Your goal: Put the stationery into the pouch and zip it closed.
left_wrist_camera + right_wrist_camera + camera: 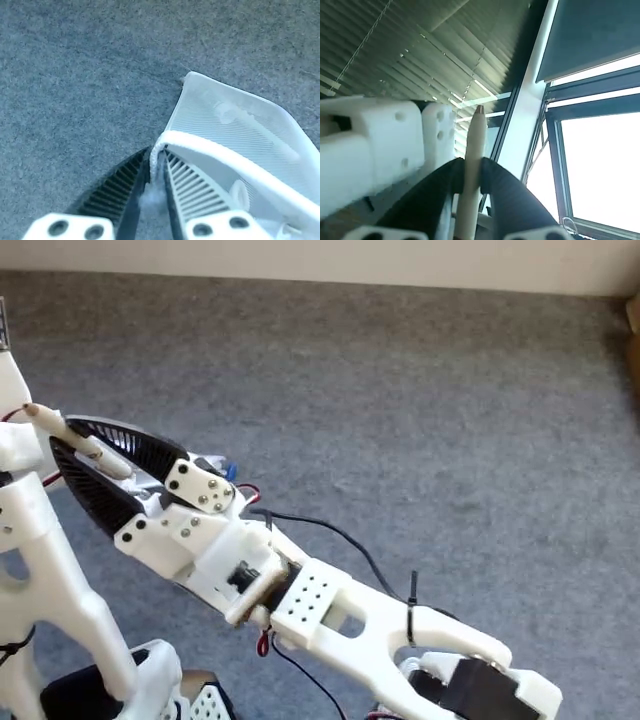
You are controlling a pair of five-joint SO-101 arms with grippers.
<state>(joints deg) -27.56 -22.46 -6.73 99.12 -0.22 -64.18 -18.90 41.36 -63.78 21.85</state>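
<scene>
Pinching a slim cream pen [476,130], ribbed right claw [471,165]; left claw [156,156] seemingly nipping ridged white mesh pouch [235,120].

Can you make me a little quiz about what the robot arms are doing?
1. True or false: the right fingers hold a cream pen.
2. What do the left fingers pinch? A) the white mesh pouch B) a red cup C) nothing
3. Fill in: the table is covered in ___ fabric.
Key: 1 true; 2 A; 3 grey.
</scene>
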